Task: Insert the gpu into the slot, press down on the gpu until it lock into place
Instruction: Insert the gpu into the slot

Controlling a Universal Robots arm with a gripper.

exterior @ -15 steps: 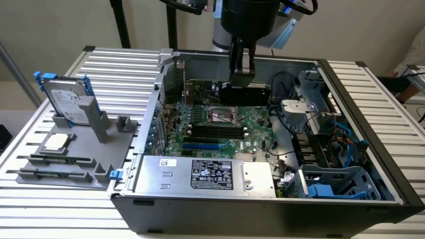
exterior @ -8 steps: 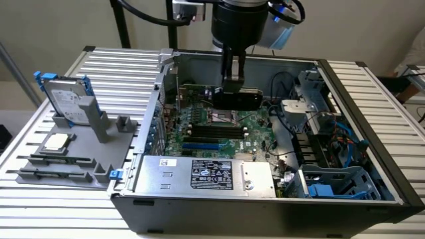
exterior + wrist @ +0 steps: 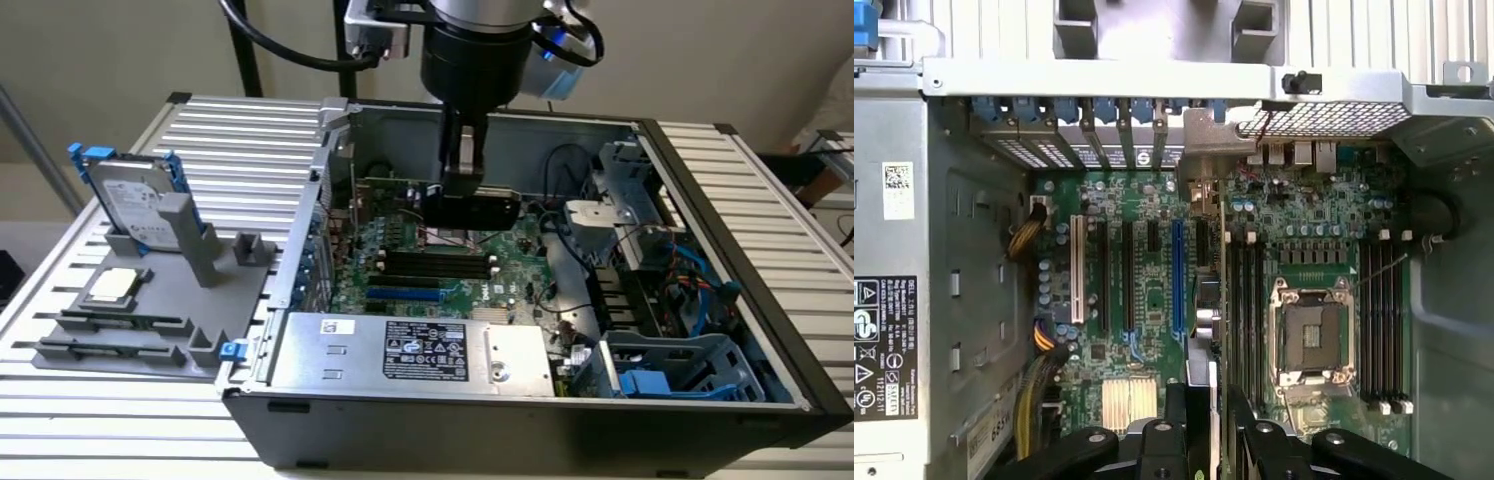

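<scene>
The thin flat black rectangular gpu with a green board edge (image 3: 471,211) stands upright inside the open dark metal computer case (image 3: 534,435), above the green motherboard (image 3: 447,272), well apart from the silver labelled power-supply box (image 3: 414,350). The gripper (image 3: 461,186) comes straight down onto the card's top edge. In the wrist view the black fingers (image 3: 1176,440) sit narrowly on either side of the gpu (image 3: 1220,300), clamping it edge-on just beside the long blue slot (image 3: 1176,280). Its lower edge does not touch a slot.
</scene>
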